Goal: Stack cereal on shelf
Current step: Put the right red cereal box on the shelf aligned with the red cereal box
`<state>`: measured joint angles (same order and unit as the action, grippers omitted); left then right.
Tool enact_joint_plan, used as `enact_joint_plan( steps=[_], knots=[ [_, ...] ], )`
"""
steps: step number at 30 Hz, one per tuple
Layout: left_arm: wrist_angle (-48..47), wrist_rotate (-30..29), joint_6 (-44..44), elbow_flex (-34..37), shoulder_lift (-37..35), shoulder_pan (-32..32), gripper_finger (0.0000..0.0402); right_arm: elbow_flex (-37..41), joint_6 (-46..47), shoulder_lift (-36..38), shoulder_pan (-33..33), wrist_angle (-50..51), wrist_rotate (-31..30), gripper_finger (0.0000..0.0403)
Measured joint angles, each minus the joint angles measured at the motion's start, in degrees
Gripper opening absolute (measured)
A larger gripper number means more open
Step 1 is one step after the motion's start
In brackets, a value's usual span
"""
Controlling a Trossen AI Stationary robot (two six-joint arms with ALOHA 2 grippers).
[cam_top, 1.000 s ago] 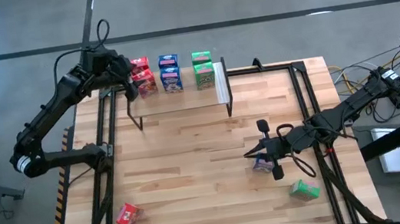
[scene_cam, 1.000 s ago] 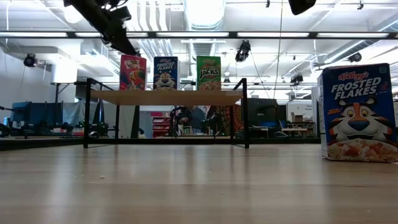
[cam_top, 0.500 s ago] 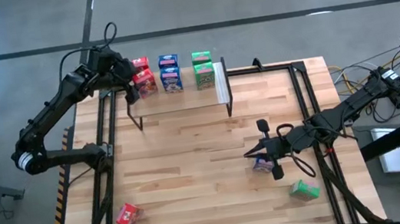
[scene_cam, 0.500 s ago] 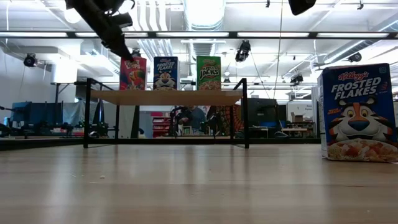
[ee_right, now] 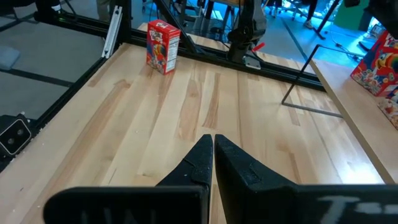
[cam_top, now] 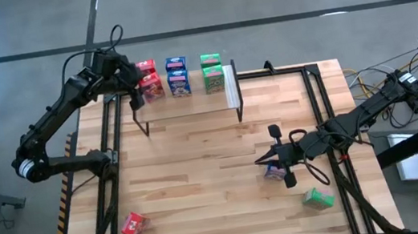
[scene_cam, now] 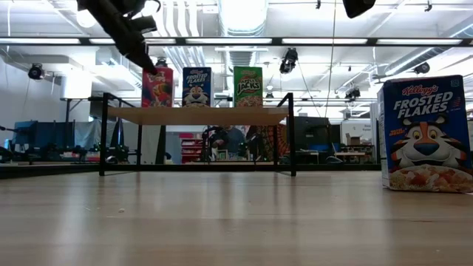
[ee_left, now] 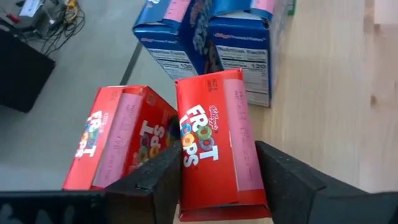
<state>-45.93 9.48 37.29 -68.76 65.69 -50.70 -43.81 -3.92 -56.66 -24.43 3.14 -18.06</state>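
1. A wooden table (cam_top: 201, 182) sits on a grey floor, with the shelf (cam_top: 187, 106) at its far edge.
2. Six cereal boxes stand on the shelf: two red (cam_top: 149, 82), two blue (cam_top: 178, 77), two green (cam_top: 212, 73).
3. Three remain on the table: one red box (cam_top: 132, 223), one blue box (cam_top: 274, 172), one green box (cam_top: 317, 198).
4. The left gripper (ee_left: 217, 180) grasps a red Froot Loops box (ee_left: 216, 140) on the shelf.
5. The right gripper (ee_right: 213, 155) is closed on nothing, just beside the blue box.

Six cereal boxes (cam_top: 177, 77) upright on your shelf (cam_top: 188, 103); red (cam_top: 133, 223), blue (cam_top: 274, 172), green (cam_top: 317, 197) strays below.
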Motion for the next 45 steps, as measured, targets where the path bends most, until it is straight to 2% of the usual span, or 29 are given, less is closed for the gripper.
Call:
enact_joint_plan(
  steps=[6, 11, 23, 30, 45],
  knots=[
    [-1.79, 1.84, 2.14, -0.21, -0.17, -0.16, 0.0158, 0.00, 0.24, 0.00, 0.00, 0.00, 0.00, 0.0009],
    [-3.70, 5.75, 2.93, -3.62, -0.13, -0.46, 0.0155, 0.00, 0.26, 0.00, 0.00, 0.00, 0.02, 0.0009],
    [-17.74, 4.42, 7.68, -12.77, 6.05, -0.72, 0.0155, 0.00, 0.48, 0.00, -0.02, 0.01, 0.00, 0.0009],
    [-17.95, 4.65, 9.96, -14.52, 9.23, -1.67, 0.0155, -0.02, 1.06, 0.00, -0.02, 0.00, 0.02, 0.0009],
    [-17.06, 5.04, 10.02, -13.98, 9.18, -1.84, 0.0155, -0.01, 0.98, 0.00, -0.02, 0.00, 0.02, 0.0009]
  ],
)
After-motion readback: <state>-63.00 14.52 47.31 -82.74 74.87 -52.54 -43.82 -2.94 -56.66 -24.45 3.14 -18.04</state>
